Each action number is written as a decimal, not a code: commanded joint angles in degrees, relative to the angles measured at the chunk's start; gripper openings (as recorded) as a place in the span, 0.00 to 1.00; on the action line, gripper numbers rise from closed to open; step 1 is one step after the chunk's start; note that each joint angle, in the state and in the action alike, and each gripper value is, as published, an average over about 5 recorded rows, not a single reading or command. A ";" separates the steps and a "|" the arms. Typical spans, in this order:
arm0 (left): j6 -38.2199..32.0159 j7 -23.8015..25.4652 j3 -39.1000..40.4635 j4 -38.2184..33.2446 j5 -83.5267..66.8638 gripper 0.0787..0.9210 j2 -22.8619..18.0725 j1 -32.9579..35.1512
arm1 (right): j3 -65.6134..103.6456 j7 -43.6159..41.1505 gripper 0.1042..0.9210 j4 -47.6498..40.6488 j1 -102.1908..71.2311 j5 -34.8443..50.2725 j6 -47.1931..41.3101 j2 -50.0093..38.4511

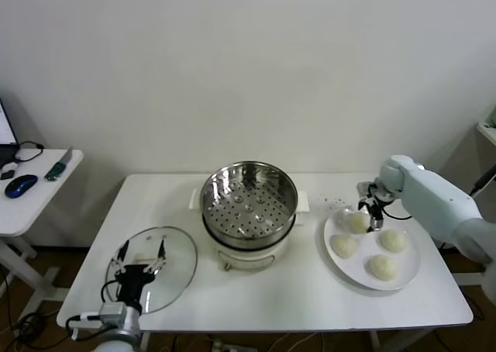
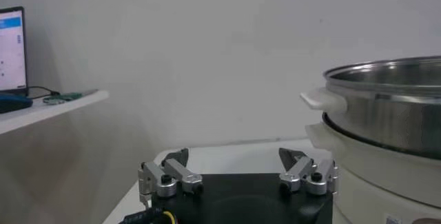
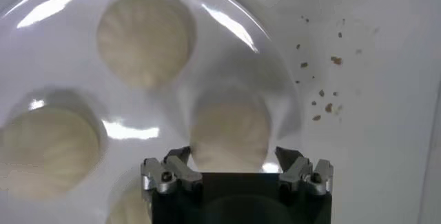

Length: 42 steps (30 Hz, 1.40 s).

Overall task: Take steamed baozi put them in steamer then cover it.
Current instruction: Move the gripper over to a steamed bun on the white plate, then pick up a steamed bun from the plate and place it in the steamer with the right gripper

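- Left gripper point(image 1: 140, 260): nearest the head camera, at the table's point(image 1: 310, 294) front left corner, poised over the lid point(image 1: 171, 265); fingers spread apart, holding nothing; idle.
- Lid: clear glass with a metal rim, flat on the table near the front left edge, just beside the steamer point(image 1: 249, 212).
- Steamer: steel basket with a holed floor on a cream pot base, mid-table toward the back edge; uncovered and holding no bun.
- Plate point(image 1: 404, 277): white, near the table's right edge, carrying all four buns.
- Right gripper point(image 3: 236, 163): lowered over the bun point(image 3: 229, 134) closest to the plate's back rim; fingers wide, one either side of it, not clamped.
- Step in hand, judged: first pick-up.
- Advice: centre the bun between the fingers, settle low enough to catch its widest part, close softly so the dough is not crushed, and lift straight up clear of the neighbouring buns point(image 1: 372, 253).
- Also on the table: dark crumbs point(image 3: 324, 101) beside the plate.
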 commanded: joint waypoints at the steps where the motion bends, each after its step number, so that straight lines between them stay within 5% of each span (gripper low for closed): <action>1: 0.14 -0.10 -0.05 0.06 0.15 0.88 0.07 -0.05 | 0.85 -0.88 0.88 -4.00 -0.57 -1.75 1.53 2.85; 16: 0.12 -0.48 -0.21 -0.08 0.57 0.88 -0.25 0.31 | 1.24 -1.86 0.75 -3.77 1.18 -1.58 2.93 2.56; 30: 0.16 -0.37 0.28 -1.21 1.26 0.88 -0.01 1.75 | -26.09 -4.61 0.73 10.74 29.95 16.45 14.25 4.30; 42: 0.53 -0.27 0.63 -1.16 1.43 0.88 -0.15 2.15 | -27.28 -4.70 0.74 12.98 38.23 5.87 31.98 20.40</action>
